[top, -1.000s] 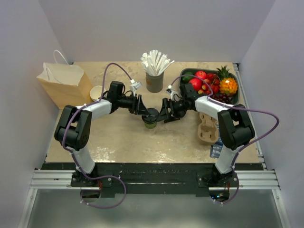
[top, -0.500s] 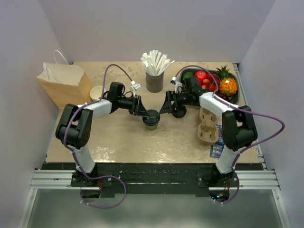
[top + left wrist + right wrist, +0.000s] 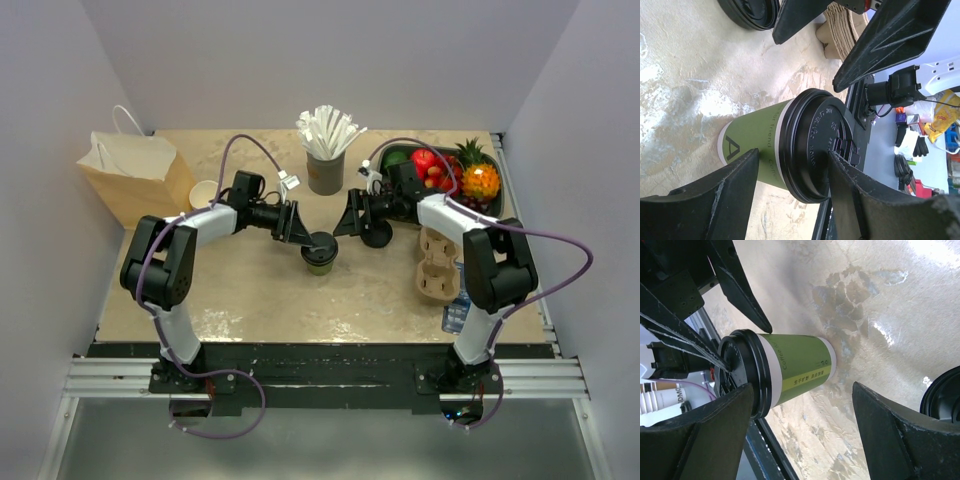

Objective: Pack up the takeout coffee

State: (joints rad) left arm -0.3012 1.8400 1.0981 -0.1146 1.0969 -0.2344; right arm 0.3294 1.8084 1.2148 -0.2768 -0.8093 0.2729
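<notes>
Find the coffee cup (image 3: 320,252) upright near the middle of the desk (image 3: 250,300), with its black lid seated. Note the left gripper (image 3: 299,224) at about 11 o'clock from it, jaws released and spread to either side of the lid end, with no firm squeeze visible in the wrist view. Note the right gripper (image 3: 350,216) at about 1 o'clock, jaws likewise released and wide, one fingertip right by the cup's lid edge, just beside a spare lid (image 3: 377,235).

Judging by this, treat the grab as the step in hand, most likely for the right side. Slide forward to bracket the cream band or the green wall just under it, not the lid rim, to avoid popping the lid off. Centre first, to land both pads together and avoid nudging the cup over. Close softly, given a paper wall likely to crush. Hold the left gripper back to avoid a clash. Lift straight up, hold level, then carry toward either the cardboard carrier (image 3: 437,265) at 3 o'clock or the paper bag (image 3: 135,175) at 10 o'clock; cannot tell the intended one.
</notes>
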